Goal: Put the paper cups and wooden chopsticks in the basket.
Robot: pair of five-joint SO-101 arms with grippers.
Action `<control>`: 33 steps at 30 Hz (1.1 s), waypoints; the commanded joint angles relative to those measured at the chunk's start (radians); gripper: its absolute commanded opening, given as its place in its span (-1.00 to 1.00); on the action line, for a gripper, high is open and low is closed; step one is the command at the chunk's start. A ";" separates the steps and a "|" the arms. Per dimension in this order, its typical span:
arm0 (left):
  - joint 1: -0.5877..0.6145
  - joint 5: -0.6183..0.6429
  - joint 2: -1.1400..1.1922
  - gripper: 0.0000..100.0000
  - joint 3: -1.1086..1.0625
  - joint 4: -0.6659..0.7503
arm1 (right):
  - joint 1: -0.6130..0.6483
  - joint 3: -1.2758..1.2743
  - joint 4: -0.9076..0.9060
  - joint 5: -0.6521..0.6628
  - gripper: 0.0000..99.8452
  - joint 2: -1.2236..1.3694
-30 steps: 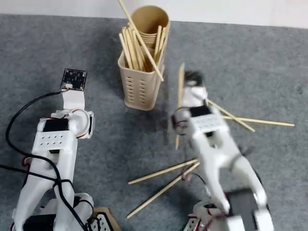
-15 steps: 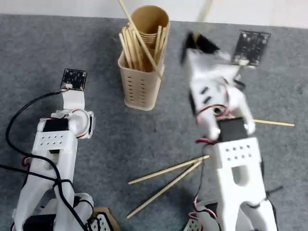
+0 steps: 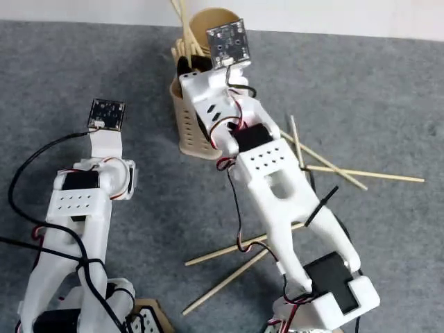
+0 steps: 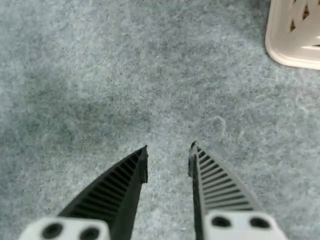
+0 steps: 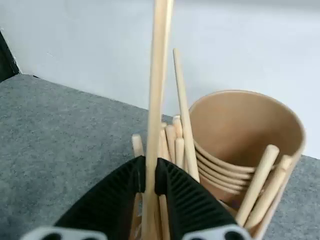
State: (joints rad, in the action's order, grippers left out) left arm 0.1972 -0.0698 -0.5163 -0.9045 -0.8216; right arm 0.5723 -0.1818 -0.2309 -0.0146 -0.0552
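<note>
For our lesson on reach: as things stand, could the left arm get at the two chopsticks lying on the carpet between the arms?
Probably yes. The left end effector hangs open over bare carpet, and the two chopsticks lie with near ends uncovered; the right arm crosses only their far ends.

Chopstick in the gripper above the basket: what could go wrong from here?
The basket is crowded with sticks and cups, so the chopstick held by the right gripper might catch on them and tip out. The right arm leans close over the basket and could knock it.
</note>
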 commanded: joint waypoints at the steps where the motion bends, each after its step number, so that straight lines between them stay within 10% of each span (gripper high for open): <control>1: 0.010 -0.006 -0.031 -0.67 0.005 0.015 | 0.005 0.061 0.012 0.008 -0.85 -0.012; 13: 0.012 -0.006 -0.031 -0.67 0.005 0.015 | -0.068 0.064 -0.361 0.150 -0.77 -0.317; 23: 0.012 -0.005 -0.031 -0.67 0.004 0.015 | -0.598 0.021 -0.972 0.624 -0.77 -0.501; 33: 0.012 -0.003 -0.031 -0.67 0.004 0.015 | -0.526 -0.544 -0.765 0.755 -0.77 -0.420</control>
State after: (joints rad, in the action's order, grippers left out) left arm 0.1972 -0.0698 -0.5163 -0.9045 -0.8216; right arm 0.0245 -0.6007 -1.1101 0.7296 -0.4833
